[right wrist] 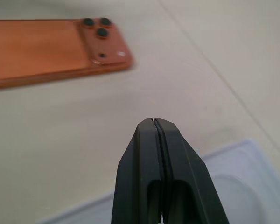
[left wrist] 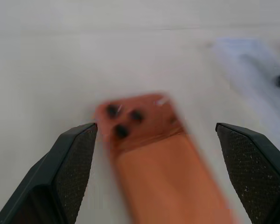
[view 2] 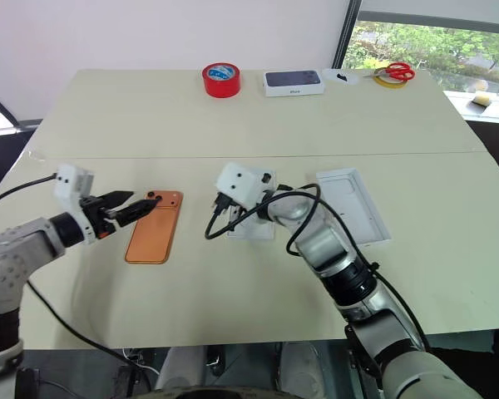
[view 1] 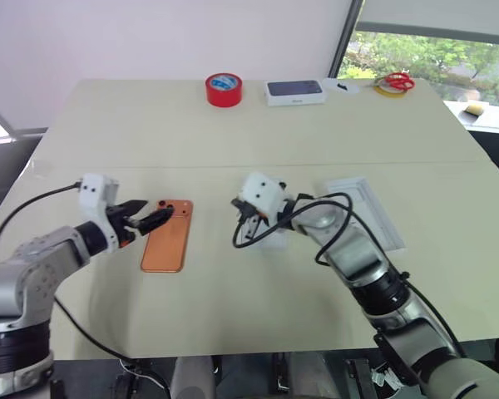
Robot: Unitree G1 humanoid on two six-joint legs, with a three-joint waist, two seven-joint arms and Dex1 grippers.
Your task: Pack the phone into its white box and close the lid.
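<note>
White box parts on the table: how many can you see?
3. A tray-like piece lies right of the right arm, another white piece sits under the right claw, and a closed box with a dark phone picture is at the far edge.

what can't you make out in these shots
- The white piece beneath the right gripper: the arm covers most of it in the head views.
- Print on the far white box: too small.
- The phone in the left wrist view: blurred.
</note>
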